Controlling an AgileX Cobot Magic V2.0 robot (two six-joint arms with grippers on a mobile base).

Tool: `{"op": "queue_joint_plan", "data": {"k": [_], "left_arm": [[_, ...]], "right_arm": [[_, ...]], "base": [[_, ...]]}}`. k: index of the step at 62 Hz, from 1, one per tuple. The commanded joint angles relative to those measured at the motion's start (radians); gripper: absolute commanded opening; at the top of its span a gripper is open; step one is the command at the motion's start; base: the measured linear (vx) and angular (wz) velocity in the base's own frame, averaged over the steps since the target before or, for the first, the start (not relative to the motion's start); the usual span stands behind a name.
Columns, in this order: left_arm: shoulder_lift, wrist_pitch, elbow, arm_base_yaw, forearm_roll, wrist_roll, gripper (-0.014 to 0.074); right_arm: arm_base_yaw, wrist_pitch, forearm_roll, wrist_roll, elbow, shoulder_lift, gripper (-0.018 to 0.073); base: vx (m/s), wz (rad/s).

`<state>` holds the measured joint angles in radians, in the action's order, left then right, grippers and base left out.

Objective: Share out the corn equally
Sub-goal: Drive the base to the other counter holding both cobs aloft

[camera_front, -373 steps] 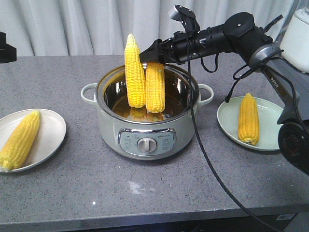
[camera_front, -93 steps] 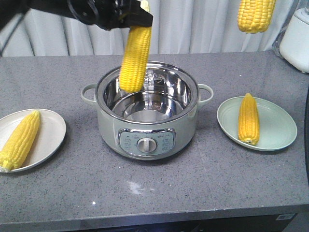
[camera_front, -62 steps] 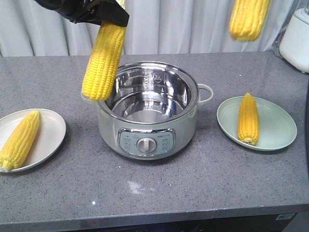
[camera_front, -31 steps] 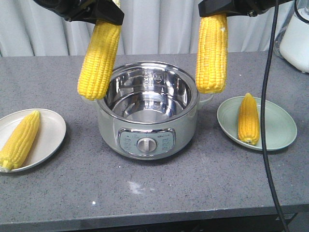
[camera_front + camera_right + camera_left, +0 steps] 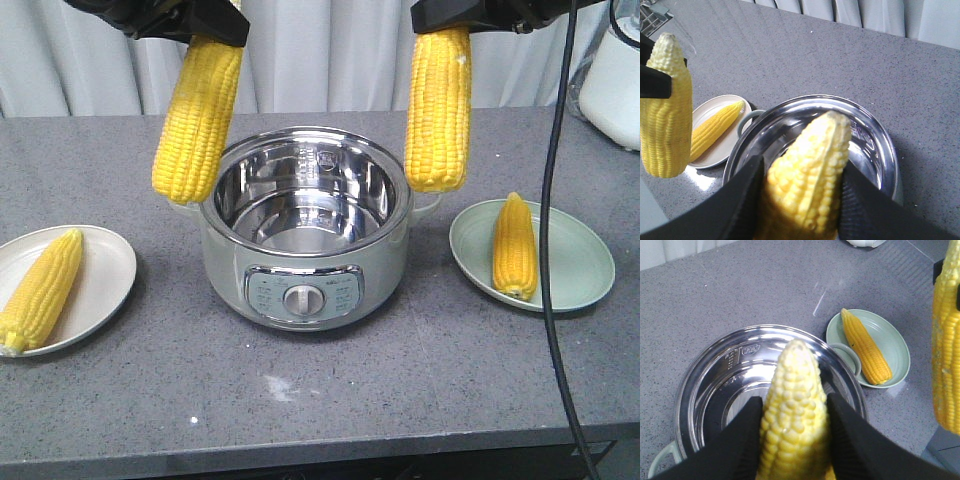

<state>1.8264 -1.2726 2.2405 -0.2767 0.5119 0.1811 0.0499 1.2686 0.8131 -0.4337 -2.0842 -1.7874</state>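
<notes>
Two corn cobs hang in the air, one on each side of the steel pot (image 5: 305,255). My left gripper (image 5: 205,22) is shut on the top of one cob (image 5: 197,115), which hangs tilted over the pot's left rim. My right gripper (image 5: 450,15) is shut on the other cob (image 5: 438,105), upright over the right rim. A third cob (image 5: 42,290) lies on the white plate (image 5: 108,262). A fourth (image 5: 515,245) lies on the green plate (image 5: 578,265). Each wrist view shows a cob (image 5: 792,410) (image 5: 810,170) clamped between black fingers above the empty pot (image 5: 715,370) (image 5: 875,130).
A black cable (image 5: 548,250) hangs down in front of the green plate's right part. A white appliance (image 5: 615,70) stands at the back right corner. The grey counter's front edge (image 5: 320,440) runs along the bottom, and curtains hang behind.
Both cobs have come up out of the pot. Over the last half second the left cob has shifted slightly left and up; the right cob has stayed put.
</notes>
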Motion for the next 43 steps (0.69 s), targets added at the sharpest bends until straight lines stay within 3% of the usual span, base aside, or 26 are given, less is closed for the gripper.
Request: {"op": "queue_joint_plan", "data": {"k": [1, 43], "left_arm": [[-0.052, 0.02, 0.031, -0.006, 0.035, -0.007, -0.0008], [-0.052, 0.02, 0.031, -0.006, 0.035, -0.006, -0.0008]], "right_arm": [[-0.002, 0.02, 0.049, -0.007, -0.024, 0.048, -0.0004], [-0.002, 0.02, 0.049, -0.007, -0.024, 0.048, -0.0004]], "base": [[0.0, 0.0], [0.0, -0.01]]}}
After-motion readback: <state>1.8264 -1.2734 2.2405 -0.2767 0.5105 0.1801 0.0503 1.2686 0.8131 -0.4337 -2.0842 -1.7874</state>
